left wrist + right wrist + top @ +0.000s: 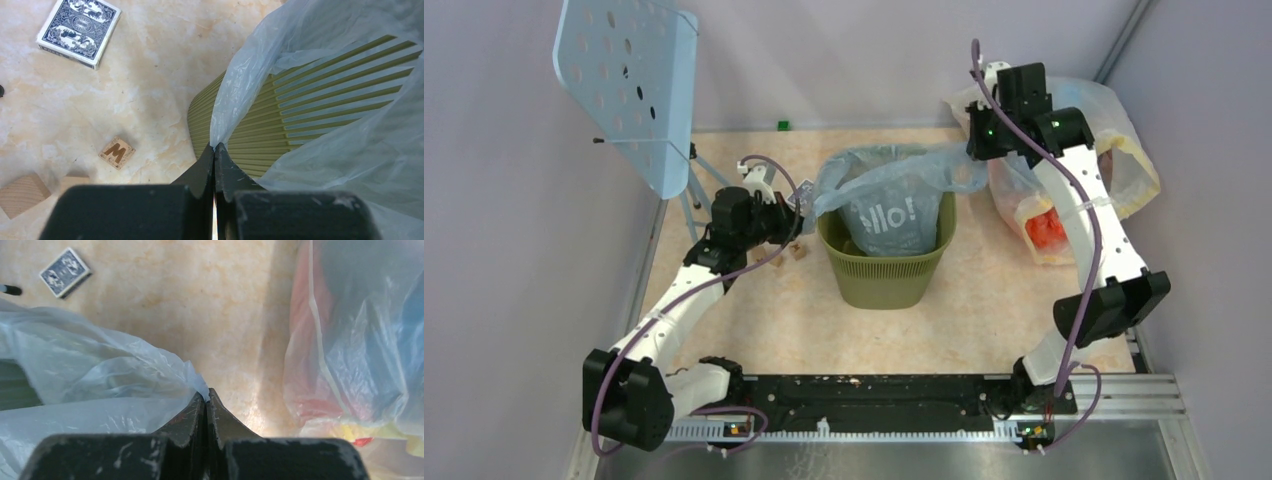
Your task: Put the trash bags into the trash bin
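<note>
While trash bag [889, 205] drapes trash bin [884, 285], card deck [79, 31] left, sack [1129, 150] right.

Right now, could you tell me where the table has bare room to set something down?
The widest bare patch lies between the bin and the arms' base rail. A narrower strip runs between the bin and the stuffed sack. Left of the bin it is crowded: wooden blocks, a card deck and the left gripper pinching the bag.

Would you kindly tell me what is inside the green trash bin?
The pale blue trash bag sits inside, white lettering showing, edges over the rim. The bag hides the floor of the bin.
</note>
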### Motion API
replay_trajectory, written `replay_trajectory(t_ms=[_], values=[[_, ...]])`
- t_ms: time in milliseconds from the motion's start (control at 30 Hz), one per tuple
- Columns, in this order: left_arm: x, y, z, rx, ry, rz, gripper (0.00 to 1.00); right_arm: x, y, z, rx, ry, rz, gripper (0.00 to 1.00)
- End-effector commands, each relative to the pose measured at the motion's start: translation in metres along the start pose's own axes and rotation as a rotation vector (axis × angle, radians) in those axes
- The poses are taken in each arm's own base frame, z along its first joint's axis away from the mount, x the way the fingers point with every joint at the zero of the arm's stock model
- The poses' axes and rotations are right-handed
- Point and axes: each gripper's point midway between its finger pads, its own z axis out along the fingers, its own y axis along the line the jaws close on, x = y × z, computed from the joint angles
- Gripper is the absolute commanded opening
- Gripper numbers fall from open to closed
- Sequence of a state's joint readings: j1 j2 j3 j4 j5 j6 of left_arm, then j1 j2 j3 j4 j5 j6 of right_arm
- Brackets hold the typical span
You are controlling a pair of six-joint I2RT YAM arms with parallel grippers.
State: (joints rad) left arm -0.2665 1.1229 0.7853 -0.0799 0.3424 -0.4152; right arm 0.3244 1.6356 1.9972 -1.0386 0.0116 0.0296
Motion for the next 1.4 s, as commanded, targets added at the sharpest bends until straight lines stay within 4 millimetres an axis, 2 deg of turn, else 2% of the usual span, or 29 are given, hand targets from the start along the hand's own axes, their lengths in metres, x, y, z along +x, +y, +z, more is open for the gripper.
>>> replay_trajectory(t_ms=[0, 133, 333, 400, 500, 600, 667, 733, 767, 833, 933, 1033, 1067, 1133, 1200, 1300, 1367], values=[[-0.007, -0.004, 0.001, 0.021, -0.015, 0.024, 0.0, 0.02, 0.004, 0.015, -0.076, 0.033, 0.102, 0.0], [0.003, -0.005, 0.002, 0.041, 0.011, 0.008, 0.0, 0.052, 0.014, 0.023, -0.125, 0.102, 0.129, 0.06], [0.016, -0.012, 0.0, 0.091, 0.049, -0.02, 0.0, 0.079, 0.028, 0.017, -0.194, 0.094, 0.182, 0.12], [0.02, -0.016, -0.001, 0.114, 0.059, -0.028, 0.0, 0.083, 0.029, 0.011, -0.193, 0.072, 0.202, 0.21], [0.015, -0.022, -0.006, 0.138, 0.044, -0.022, 0.07, 0.076, 0.017, -0.001, -0.124, 0.01, 0.214, 0.3], [0.001, -0.026, -0.014, 0.12, 0.01, -0.01, 0.15, 0.056, 0.001, -0.023, -0.049, -0.079, 0.234, 0.35], [-0.008, -0.023, -0.02, 0.076, -0.014, 0.008, 0.21, 0.045, -0.008, -0.037, -0.005, -0.135, 0.261, 0.43], [-0.014, -0.015, -0.027, 0.011, -0.041, 0.006, 0.27, 0.039, -0.011, -0.048, 0.016, -0.187, 0.301, 0.56], [-0.016, -0.013, -0.031, -0.009, -0.057, 0.007, 0.32, 0.038, -0.013, -0.053, 0.025, -0.212, 0.325, 0.63], [-0.018, -0.011, -0.037, -0.027, -0.087, 0.004, 0.44, 0.034, -0.01, -0.062, 0.007, -0.263, 0.37, 0.69], [-0.018, -0.011, -0.044, -0.033, -0.114, -0.013, 0.57, 0.036, -0.006, -0.074, -0.016, -0.305, 0.448, 0.69], [-0.02, -0.013, -0.053, -0.043, -0.136, -0.024, 0.62, 0.037, -0.003, -0.084, -0.039, -0.337, 0.494, 0.69], [-0.022, -0.014, -0.056, -0.041, -0.149, -0.02, 0.63, 0.035, 0.004, -0.088, -0.083, -0.354, 0.479, 0.69], [-0.025, -0.02, -0.064, -0.013, -0.178, 0.015, 0.65, 0.032, 0.017, -0.099, -0.168, -0.401, 0.401, 0.67], [-0.029, -0.036, -0.073, 0.075, -0.222, 0.108, 0.67, 0.03, 0.038, -0.111, -0.295, -0.443, 0.243, 0.62], [-0.031, -0.062, -0.082, 0.228, -0.278, 0.243, 0.69, 0.026, 0.046, -0.118, -0.345, -0.496, 0.086, 0.51], [-0.032, -0.074, -0.086, 0.303, -0.307, 0.33, 0.7, 0.024, 0.046, -0.115, -0.343, -0.502, 0.018, 0.48]])
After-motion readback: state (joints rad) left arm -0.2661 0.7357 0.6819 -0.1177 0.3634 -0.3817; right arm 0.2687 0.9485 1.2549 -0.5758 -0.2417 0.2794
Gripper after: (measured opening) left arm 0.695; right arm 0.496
